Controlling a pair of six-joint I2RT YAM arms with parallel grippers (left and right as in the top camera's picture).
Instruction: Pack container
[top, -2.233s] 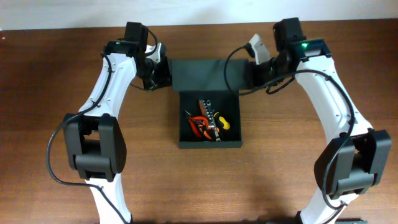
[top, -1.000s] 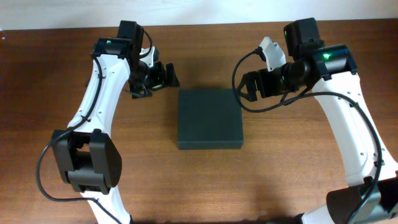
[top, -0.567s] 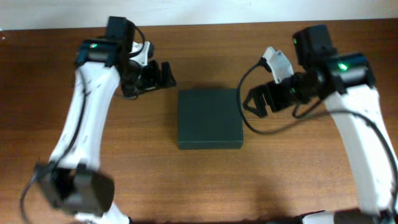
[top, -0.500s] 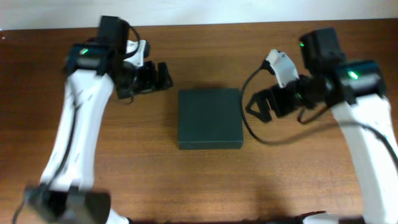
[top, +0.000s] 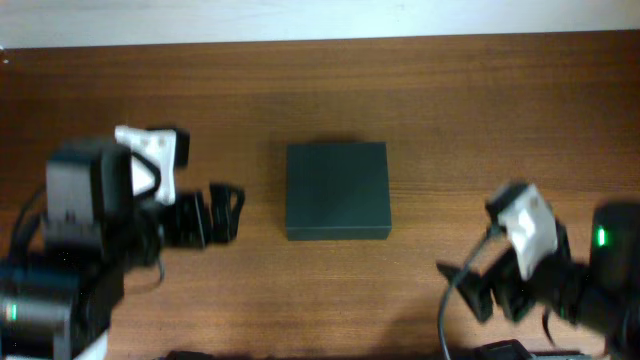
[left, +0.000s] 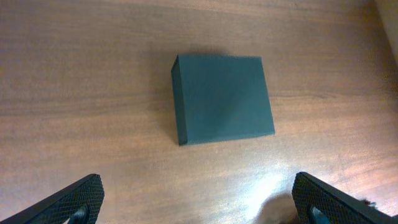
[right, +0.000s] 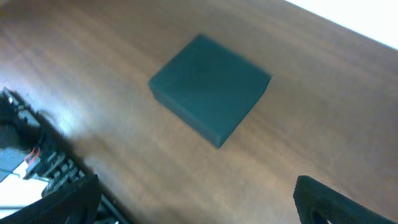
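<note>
The container (top: 337, 190) is a dark green-black box lying in the middle of the wooden table with its lid shut flat; its contents are hidden. The left wrist view has the container (left: 221, 98) well ahead of my left gripper (left: 199, 205), which is open with only bare table between its fingers. That left gripper (top: 226, 213) sits off the box's left side, apart from it. My right gripper (top: 478, 290) is near the front right, also apart from the box. It is open too, its right gripper (right: 199, 202) empty, with the container (right: 210, 88) beyond it.
The brown wooden table (top: 330, 90) spreads around the box, with a pale wall strip along its far edge. Dark equipment with cables (right: 28, 149) shows at the left of the right wrist view.
The box stood open with tools inside, then its lid came shut. Both arms have since drawn back from its far corners toward the front of the table, and their closed jaws have opened.
</note>
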